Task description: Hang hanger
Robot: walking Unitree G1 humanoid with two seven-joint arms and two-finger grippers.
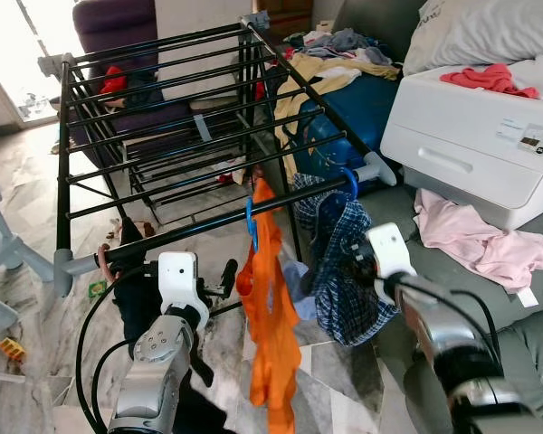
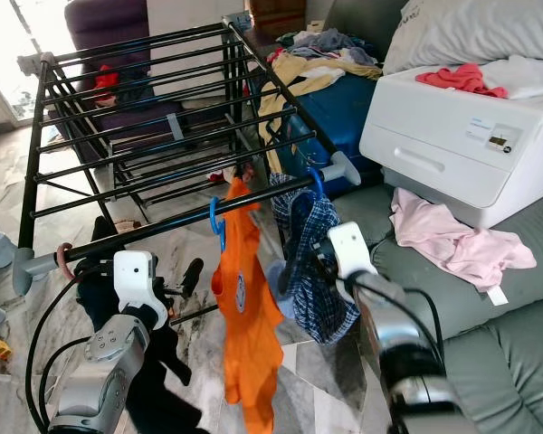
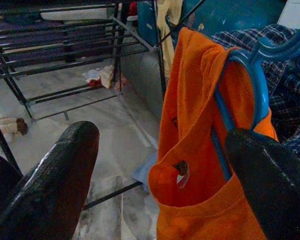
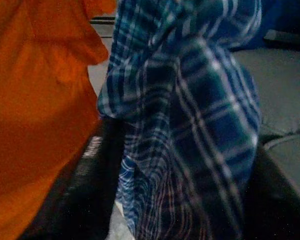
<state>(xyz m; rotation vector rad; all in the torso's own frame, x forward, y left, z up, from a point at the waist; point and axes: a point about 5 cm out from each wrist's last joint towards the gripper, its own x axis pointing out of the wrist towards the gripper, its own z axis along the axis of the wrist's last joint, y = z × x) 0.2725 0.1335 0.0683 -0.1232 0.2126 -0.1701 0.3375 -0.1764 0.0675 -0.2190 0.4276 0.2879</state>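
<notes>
At the left and centre, the black drying rack (image 1: 163, 136) stands on the marble floor (image 1: 36, 298), with its front rail (image 1: 208, 226) running across just above the robot's arms. A dark garment (image 1: 131, 289) hangs from that rail near its left end. The left gripper (image 3: 160, 165) is raised below the rail, close beside the orange shirt (image 1: 267, 307); its fingers (image 3: 55, 185) are spread wide and hold nothing, with the shirt and its blue hanger (image 3: 240, 95) standing between and ahead of them in the left wrist view. That hanger's hook (image 1: 251, 217) sits over the front rail, so the orange shirt looks already hung.

Further right, a plaid shirt (image 1: 344, 271) hangs on a second blue hanger (image 1: 348, 183), whose hook also appears to rest on the rail near its right end. The right gripper (image 1: 362, 262) is pressed in against the plaid cloth, which fills the space between its fingers in the right wrist view; whether they grip it cannot be told.

To the right, a white appliance (image 1: 480, 136) sits on the grey sofa (image 1: 489, 307), with a pink cloth (image 1: 480, 235) below it.

By the look of it, the hanging is essentially finished; what remains is to let go and draw both arms back.
</notes>
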